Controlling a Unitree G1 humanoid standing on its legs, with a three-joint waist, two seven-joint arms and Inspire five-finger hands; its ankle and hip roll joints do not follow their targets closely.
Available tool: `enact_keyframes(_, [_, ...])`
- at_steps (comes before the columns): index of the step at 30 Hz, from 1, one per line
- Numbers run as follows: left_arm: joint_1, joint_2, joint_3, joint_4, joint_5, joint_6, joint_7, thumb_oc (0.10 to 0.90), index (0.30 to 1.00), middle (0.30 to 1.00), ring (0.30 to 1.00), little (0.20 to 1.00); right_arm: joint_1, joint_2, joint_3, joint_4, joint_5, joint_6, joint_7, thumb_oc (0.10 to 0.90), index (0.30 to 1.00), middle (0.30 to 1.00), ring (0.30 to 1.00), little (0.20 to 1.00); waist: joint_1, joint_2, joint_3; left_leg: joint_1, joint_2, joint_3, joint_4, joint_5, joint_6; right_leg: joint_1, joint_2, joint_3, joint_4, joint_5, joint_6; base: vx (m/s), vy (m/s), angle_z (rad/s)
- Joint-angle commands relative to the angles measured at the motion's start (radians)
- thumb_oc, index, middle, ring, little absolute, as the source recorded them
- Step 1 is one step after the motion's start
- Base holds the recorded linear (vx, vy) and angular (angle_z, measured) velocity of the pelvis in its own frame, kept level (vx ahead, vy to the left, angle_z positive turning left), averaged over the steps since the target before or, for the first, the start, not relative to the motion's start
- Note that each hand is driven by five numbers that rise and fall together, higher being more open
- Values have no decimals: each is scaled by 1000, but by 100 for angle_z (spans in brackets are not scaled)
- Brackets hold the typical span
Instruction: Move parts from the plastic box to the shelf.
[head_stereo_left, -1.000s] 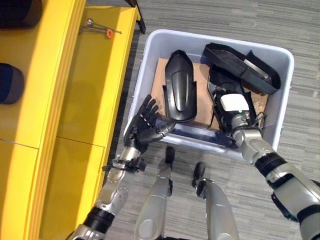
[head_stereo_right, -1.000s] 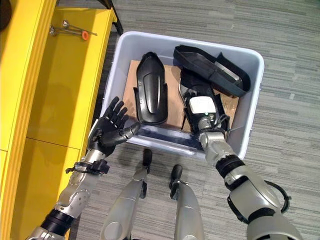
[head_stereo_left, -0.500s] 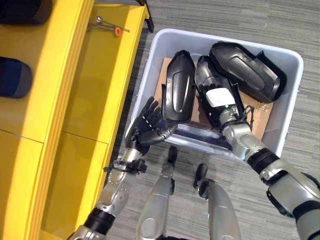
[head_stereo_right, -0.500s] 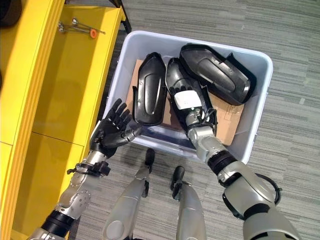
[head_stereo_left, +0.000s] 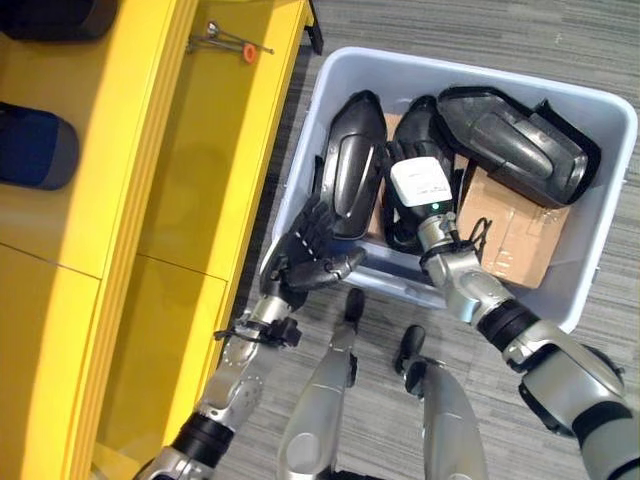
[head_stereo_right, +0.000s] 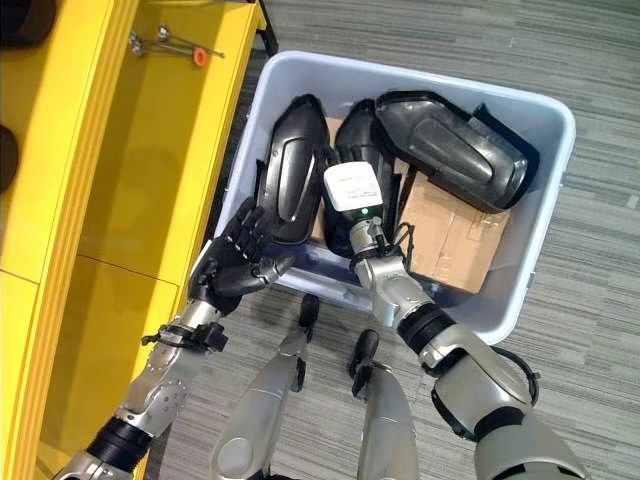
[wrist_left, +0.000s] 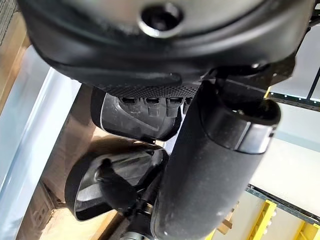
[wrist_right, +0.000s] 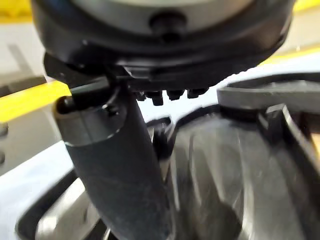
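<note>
A pale plastic box on the floor holds three black moulded parts on cardboard. My right hand, with a white cover on its back, lies on the middle part, which lies close to the left part. In the right wrist view its thumb rests over that part. The third part lies at the box's far right. My left hand is open at the near left corner, fingers spread against the left part's lower end. The yellow shelf stands left of the box.
On the shelf lie a metal tool with an orange cap, a dark blue object and a black object. Grey carpet surrounds the box. The box sits close against the shelf's edge.
The camera has shifted. My right hand has moved the middle part leftwards, away from the right part and close to the left one. My left hand stays at the box's near left corner.
</note>
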Motion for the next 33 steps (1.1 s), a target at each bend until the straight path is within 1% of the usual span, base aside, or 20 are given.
enact_keyframes(1, [-19,-21,-21,-128,-1,-103,-7,900,1000,1000,1000,1000,-113,-16,-73,-148,-99,-60,-173,900,1000,1000,1000,1000,-15,-10,-22,52,-59,35,-34,-35,47,67,-6,-14,-101,110,82,-11,45,-4])
enact_keyframes(3, [-15,-24,-34,-126,-4,-121,10,900,1000,1000,1000,1000,-103,-27,-102,-210,-124,-81,-215,900,1000,1000,1000,1000,-29,-11,-25,63,-56,43,-42,-37,46,72,-5,-4,-115,115,83,-15,65,-5])
enact_keyframes(4, [-15,-24,-35,-126,-4,-121,10,900,1000,1000,1000,1000,-102,-28,-103,-211,-124,-81,-214,900,1000,1000,1000,1000,-28,-11,-25,63,-56,44,-42,-37,46,73,-5,-4,-115,116,83,-11,72,-6])
enact_keyframes(7, [-5,-31,-41,-132,-11,-136,9,900,1000,1000,1000,1000,-88,-33,-145,-315,-168,-72,-226,900,1000,1000,1000,1000,-47,-11,-32,83,-53,57,-55,-42,45,84,-4,12,-136,121,83,-2,68,-7])
enact_keyframes(11, [-4,-31,-41,-132,-11,-136,9,900,1000,1000,1000,1000,-87,-33,-145,-316,-168,-71,-225,900,1000,1000,1000,1000,-46,-11,-32,84,-53,57,-56,-42,45,85,-3,12,-136,121,83,1,8,-7])
enact_keyframes(12, [-3,-31,-41,-133,-12,-136,8,900,1000,1000,1000,1000,-86,-34,-148,-322,-171,-65,-229,900,1000,1000,1000,1000,-48,-11,-33,86,-52,57,-56,-43,45,86,-4,13,-137,121,84,15,70,0])
enact_keyframes(13, [15,-35,-47,-145,-17,-146,8,900,1000,1000,1000,1000,-72,-42,-183,-417,-194,-36,-199,900,1000,1000,1000,1000,-62,-15,-40,109,-53,65,-64,-49,44,105,-5,24,-153,123,84,17,84,0])
enact_keyframes(14, [17,-37,-49,-148,-17,-147,10,900,1000,1000,1000,1000,-69,-43,-190,-433,-198,-29,-192,900,1000,1000,1000,1000,-65,-15,-43,112,-52,67,-65,-50,44,107,-4,26,-157,124,84,21,87,-4])
enact_keyframes(17, [28,-38,-50,-155,-22,-145,10,900,1000,1000,1000,1000,-58,-54,-208,-470,-181,-9,-172,900,1000,1000,1000,1000,-71,-18,-52,121,-51,71,-66,-54,43,116,-5,33,-165,125,84,11,34,-13])
enact_keyframes(20, [47,-37,-47,-162,-24,-150,5,900,1000,1000,1000,1000,-35,-68,-232,-506,-130,-24,-162,900,1000,1000,1000,1000,-79,-21,-61,137,-50,76,-73,-58,42,129,-5,40,-174,124,85,27,52,-6])
enact_keyframes(21, [59,-37,-40,-166,-32,-154,4,900,1000,1000,1000,1000,-3,-78,-254,-558,-85,-47,-125,900,1000,1000,1000,1000,-89,-23,-69,147,-49,79,-75,-63,41,135,-5,46,-176,121,85,40,58,-6])
enact_keyframes(22, [60,-36,-40,-166,-33,-154,4,900,1000,1000,1000,1000,2,-79,-257,-565,-78,-51,-121,900,1000,1000,1000,1000,-90,-24,-70,149,-49,79,-76,-64,41,137,-5,46,-177,121,85,44,65,-9])
enact_keyframes(24, [75,-38,-27,-175,-32,-155,11,900,1000,1000,1000,1000,62,-85,-272,-653,-28,-99,-39,900,1000,1000,1000,1000,-103,-29,-77,154,-47,83,-76,-69,40,141,-5,55,-180,121,87,26,40,-8])
enact_keyframes(25, [76,-37,-28,-176,-32,-155,11,900,1000,1000,1000,1000,66,-86,-274,-657,-29,-98,-37,900,1000,1000,1000,1000,-103,-29,-78,154,-47,83,-77,-69,40,141,-5,55,-180,120,87,23,33,-4])
enact_keyframes(28, [101,-42,3,-178,-22,-192,18,900,1000,1000,1000,1000,185,-95,-254,-771,30,-109,133,900,1000,1000,1000,1000,-125,-37,-85,170,-41,93,-86,-73,39,151,-2,67,-189,120,87,30,47,-4])
enact_keyframes(29, [110,-41,13,-181,-19,-207,20,900,1000,1000,1000,1000,220,-98,-245,-795,43,-112,159,900,1000,1000,1000,1000,-130,-39,-86,173,-39,96,-88,-73,39,152,0,71,-190,121,87,0,0,0])
enact_keyframes(30, [111,-41,12,-181,-19,-207,20,900,1000,1000,1000,1000,222,-98,-246,-797,43,-112,160,900,1000,1000,1000,1000,-130,-39,-87,173,-39,97,-88,-73,39,152,0,71,-191,121,87,0,0,0])
enact_keyframes(32, [133,-33,44,-197,4,-238,53,900,1000,1000,1000,1000,309,-109,-232,-826,72,-134,206,900,1000,1000,1000,1000,-139,-46,-91,178,-35,99,-89,-74,39,157,2,76,-194,120,88,-1,6,-6])
enact_keyframes(33, [138,-31,58,-197,14,-251,60,900,1000,1000,1000,1000,336,-115,-225,-831,86,-139,205,900,1000,1000,1000,1000,-141,-49,-93,180,-33,100,-90,-74,39,157,3,77,-194,121,89,-4,-7,-11])
